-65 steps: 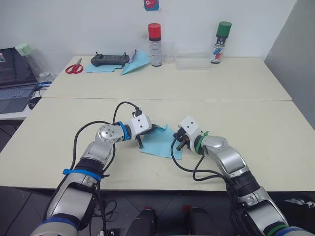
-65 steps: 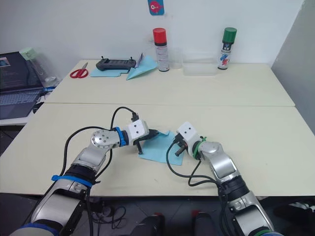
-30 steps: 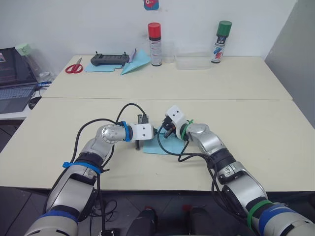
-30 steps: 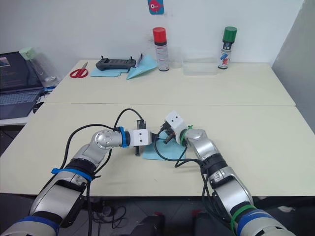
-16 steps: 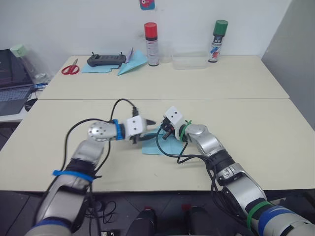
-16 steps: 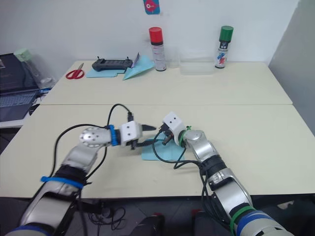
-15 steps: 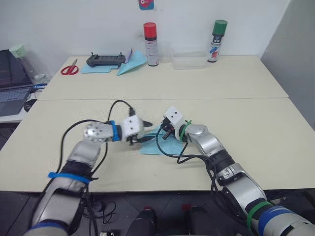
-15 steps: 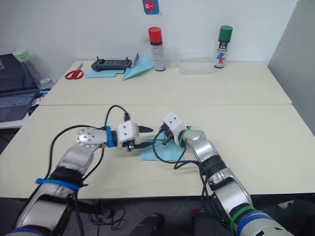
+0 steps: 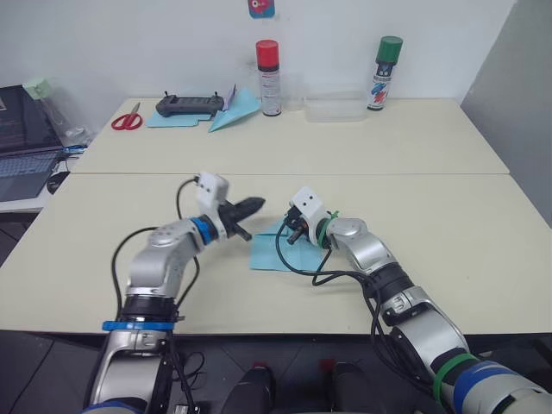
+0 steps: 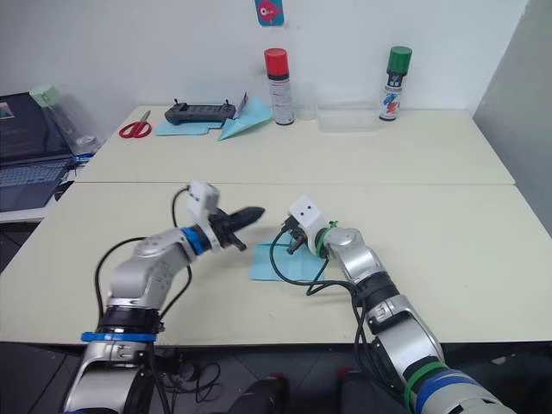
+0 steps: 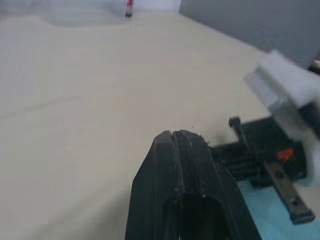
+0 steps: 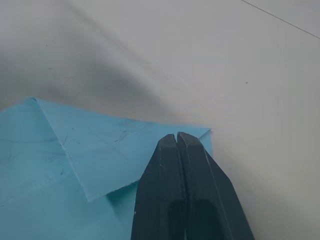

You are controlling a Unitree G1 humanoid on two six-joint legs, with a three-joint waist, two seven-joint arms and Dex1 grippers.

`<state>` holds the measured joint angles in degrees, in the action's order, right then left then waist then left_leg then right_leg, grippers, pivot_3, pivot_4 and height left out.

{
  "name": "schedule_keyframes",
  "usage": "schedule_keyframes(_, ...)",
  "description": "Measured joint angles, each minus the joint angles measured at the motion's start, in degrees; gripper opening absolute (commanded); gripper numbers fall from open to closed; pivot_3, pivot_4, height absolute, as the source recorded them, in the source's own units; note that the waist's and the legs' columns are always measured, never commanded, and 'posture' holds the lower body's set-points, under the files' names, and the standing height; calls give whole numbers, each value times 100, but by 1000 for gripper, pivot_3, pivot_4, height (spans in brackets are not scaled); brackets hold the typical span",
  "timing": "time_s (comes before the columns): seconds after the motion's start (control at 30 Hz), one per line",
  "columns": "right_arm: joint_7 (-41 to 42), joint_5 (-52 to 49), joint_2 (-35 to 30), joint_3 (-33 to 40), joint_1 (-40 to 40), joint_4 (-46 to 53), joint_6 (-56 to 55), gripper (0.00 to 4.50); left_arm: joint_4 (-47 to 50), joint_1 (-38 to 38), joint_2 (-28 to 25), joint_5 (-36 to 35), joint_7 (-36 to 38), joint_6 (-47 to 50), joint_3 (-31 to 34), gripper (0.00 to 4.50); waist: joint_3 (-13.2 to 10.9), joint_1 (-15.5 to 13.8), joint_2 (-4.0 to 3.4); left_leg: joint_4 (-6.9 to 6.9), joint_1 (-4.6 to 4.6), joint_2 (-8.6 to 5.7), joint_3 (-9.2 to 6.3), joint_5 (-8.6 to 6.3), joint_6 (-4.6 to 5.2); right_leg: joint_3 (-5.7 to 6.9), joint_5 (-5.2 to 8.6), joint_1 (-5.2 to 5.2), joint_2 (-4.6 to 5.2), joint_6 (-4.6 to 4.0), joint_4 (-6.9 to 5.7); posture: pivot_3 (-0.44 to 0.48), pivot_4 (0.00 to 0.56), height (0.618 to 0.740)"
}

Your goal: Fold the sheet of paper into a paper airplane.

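1. Two grippers are working over the near table (image 9: 483, 224), where the paper (image 9: 269, 257) is lying flat, close to the front edge and near the middle.
2. The right gripper (image 12: 176, 137) is pressing its tips down on the paper, just inside a folded-over flap; its two fingers are closed tight together with nothing between them, probably so they act as one blunt point for pinning or creasing the fold.
3. The left gripper (image 9: 252, 205) is hanging raised above the table, just left of the paper and not touching it; its fingers are also pressed together and holding nothing.
4. The paper is showing one triangular flap turned over, so the folding appears to be at an early stage and no dart shape is forming yet.
5. On the far table, scissors (image 9: 128, 120), a black controller (image 9: 189, 105), another blue dart (image 9: 235, 108), a red-capped can (image 9: 269, 78) and a green-capped can (image 9: 383, 73) are sitting well apart from the work.
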<state>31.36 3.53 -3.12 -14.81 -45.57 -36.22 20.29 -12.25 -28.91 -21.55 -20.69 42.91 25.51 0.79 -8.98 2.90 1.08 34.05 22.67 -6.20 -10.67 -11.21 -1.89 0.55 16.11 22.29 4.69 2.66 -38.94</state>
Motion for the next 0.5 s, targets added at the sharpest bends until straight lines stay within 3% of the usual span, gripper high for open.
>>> schedule_keyframes(0.23, -8, 5, 22, -6, 2, -4, -14, 0, -939, -71, 396, 890, -544, -543, -608, 24, 0, -13, 0, -1, -1, 0, 6, -1, 1, 0, 0, 2, 0, 0, 0, 0, 150, 740)
schedule_keyframes(0.5, -35, 73, 61, -2, 2, -20, -24, 0, -1164, -294, 544, 867, -887, -211, -366, 24, 4, -4, 1, 0, -4, 2, 4, -8, 13, 2, 0, 0, 1, 1, -1, 0, 150, 740)
